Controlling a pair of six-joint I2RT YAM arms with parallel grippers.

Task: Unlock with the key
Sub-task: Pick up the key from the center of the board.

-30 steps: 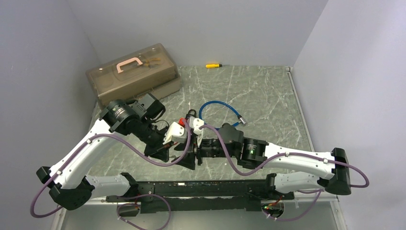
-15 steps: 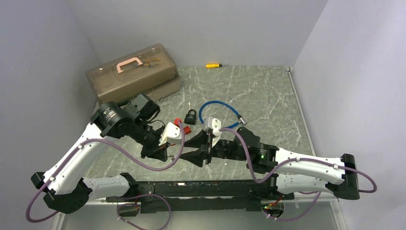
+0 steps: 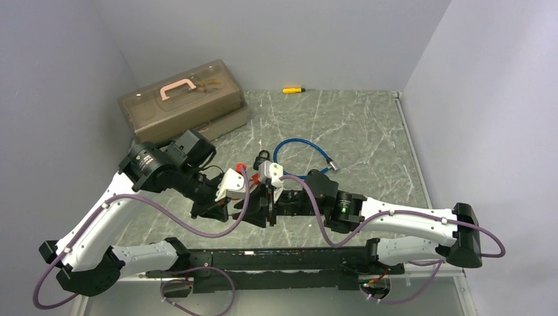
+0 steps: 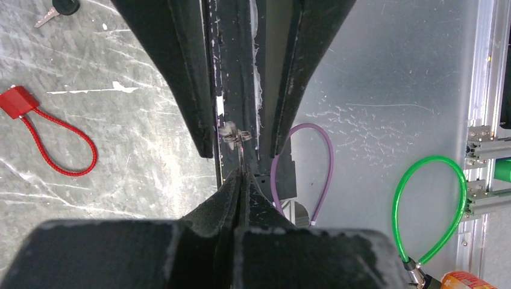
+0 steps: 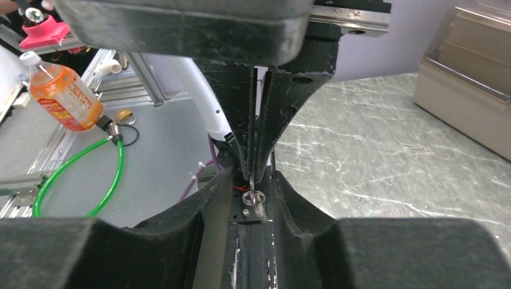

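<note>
My left gripper [image 4: 241,174] is shut on the key [image 4: 240,155], a thin metal blade with a small split ring [image 4: 235,133] at its far end. It points at my right gripper [image 5: 253,179] just over the table's front edge. The right jaws stand open on either side of the key's ring [image 5: 254,198] without touching it. In the top view the two grippers meet tip to tip, the left gripper [image 3: 245,212] facing the right gripper [image 3: 258,212]. The black padlock [image 3: 262,157] lies on the table behind them, partly hidden by the right wrist.
A blue cable lock [image 3: 299,148] lies right of the padlock and a red cable lock [image 4: 54,138] to its left, with a second key [image 4: 51,12] nearby. A brown toolbox [image 3: 184,102] and a yellow screwdriver [image 3: 293,89] sit at the back. Green cable [image 4: 428,205] and an orange bottle [image 5: 63,99] lie below the table.
The right arm pulled back to the right, then returned left, its jaws narrowing around the key's ring. The left arm drifted slightly left, still shut on the key.
</note>
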